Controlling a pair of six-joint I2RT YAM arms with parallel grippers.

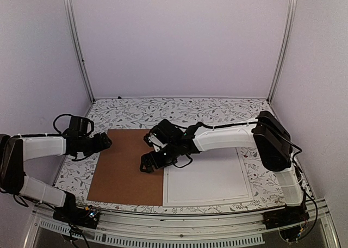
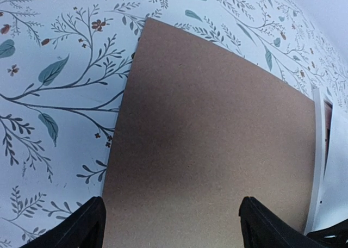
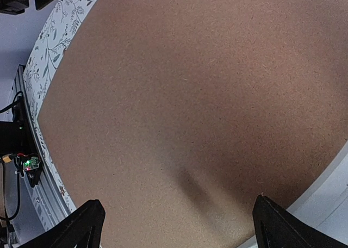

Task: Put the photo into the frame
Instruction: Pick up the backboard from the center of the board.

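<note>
The right claw [image 3: 178,202] hangs spread wide and empty, low over the flat brown rectangular backing board [image 1: 128,169], just inside that board's right edge. From there the thin white rectangular picture frame [image 1: 209,177] lies immediately to the right. Its left side runs along the board's right edge, touching or nearly so, and it sits flat toward the bench's near-right corner. The left claw [image 2: 173,200] is likewise released and holds nothing. It is poised at the board's left edge, toward its far-left corner, with its fingers pointing across the board. The sunset photo shows in no view. It may be under the board or already inside the frame, which cannot be told, though a thin reddish sliver shows inside the frame's edge in the left wrist view. The board's long axis runs from the near edge of the floral-patterned bench [image 1: 179,109] toward the far one. The right arm is clearly nearer the frame and the seam, and the left arm reaches only the board's outer side. In my judgement the next move turns on that seam — whichever sheet is lifted, its edge there is the one within reach. Open room lies along the bench's far edge, while the near edge and left margin leave little.
</note>
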